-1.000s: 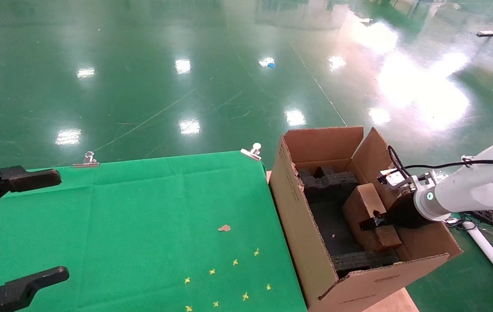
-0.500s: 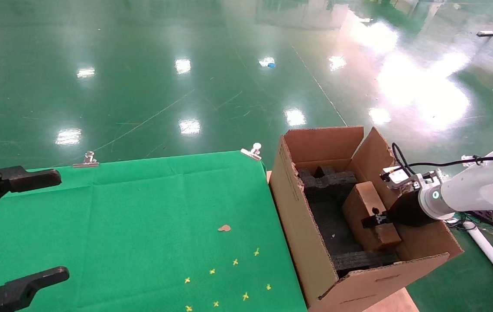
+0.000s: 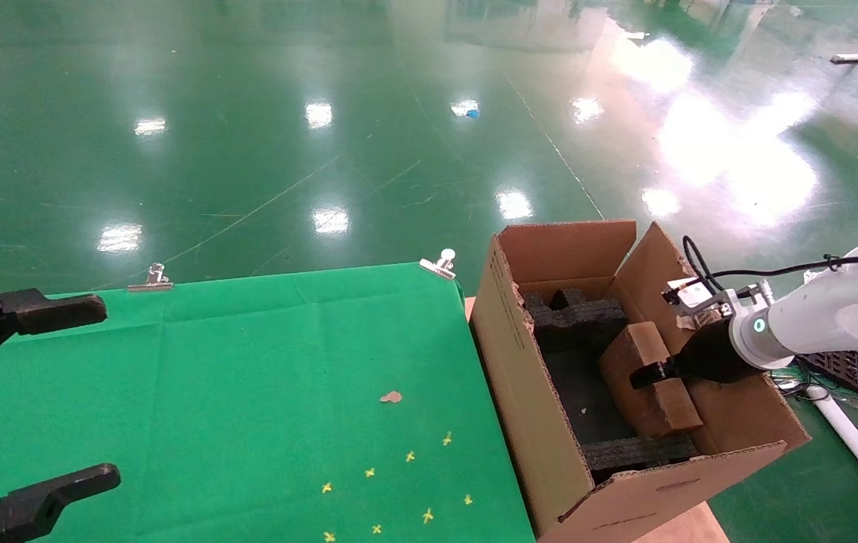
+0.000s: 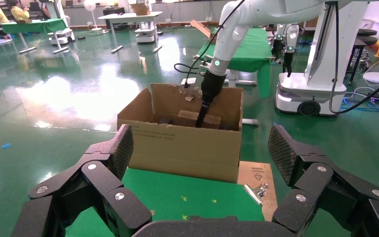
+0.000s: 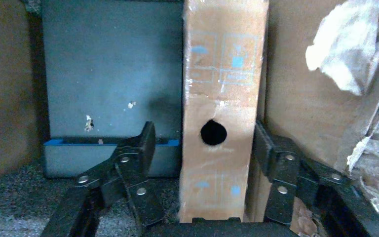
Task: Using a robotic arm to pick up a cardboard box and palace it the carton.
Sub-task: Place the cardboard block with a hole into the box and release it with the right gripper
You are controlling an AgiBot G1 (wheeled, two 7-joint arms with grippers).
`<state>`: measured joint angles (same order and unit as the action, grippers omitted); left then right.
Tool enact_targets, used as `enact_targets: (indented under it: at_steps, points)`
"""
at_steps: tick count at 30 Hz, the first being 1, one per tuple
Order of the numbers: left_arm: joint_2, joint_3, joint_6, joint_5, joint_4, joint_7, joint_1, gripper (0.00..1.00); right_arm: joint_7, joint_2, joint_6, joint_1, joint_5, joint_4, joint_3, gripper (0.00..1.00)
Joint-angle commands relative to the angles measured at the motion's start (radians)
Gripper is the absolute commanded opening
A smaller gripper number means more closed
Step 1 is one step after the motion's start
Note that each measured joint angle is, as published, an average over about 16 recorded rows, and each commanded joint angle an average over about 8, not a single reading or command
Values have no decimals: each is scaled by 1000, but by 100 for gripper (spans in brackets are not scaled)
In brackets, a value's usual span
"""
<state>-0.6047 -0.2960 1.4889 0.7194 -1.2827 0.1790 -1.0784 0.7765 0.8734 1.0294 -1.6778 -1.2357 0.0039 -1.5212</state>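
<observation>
Right gripper (image 5: 205, 148) sat open around cardboard box (image 3: 648, 377), fingers not touching. Box leaned inside carton (image 3: 527, 422), likely just let go. Left gripper (image 4: 202, 153) open, parked away.

Green-clothed table (image 3: 248, 362), small brown scrap (image 3: 390, 397)

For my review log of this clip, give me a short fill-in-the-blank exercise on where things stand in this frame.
1. The cardboard box stands inside the ____.
2. The right tool's fingers sit on either side of the box, spread ____.
3. The narrow face of the box toward the right wrist camera has a round ____.
4. The left tool is parked over the ____ cloth.

Missing words: carton; open; hole; green
</observation>
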Motion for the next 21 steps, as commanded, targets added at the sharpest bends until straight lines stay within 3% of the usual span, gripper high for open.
enact_targets:
  at_steps: [1, 10, 21]
  points:
    - [0, 0, 0, 0, 0, 0, 0, 100, 2, 2, 2, -7, -5, -2, -4, 100]
    - [0, -1, 0, 0, 0, 0, 0, 100, -14, -10, 58, -120, -13, 10, -9, 100]
    - [0, -1, -1, -1, 0, -1, 0, 100, -123, -78, 191, -438, -7, 75, 1, 100]
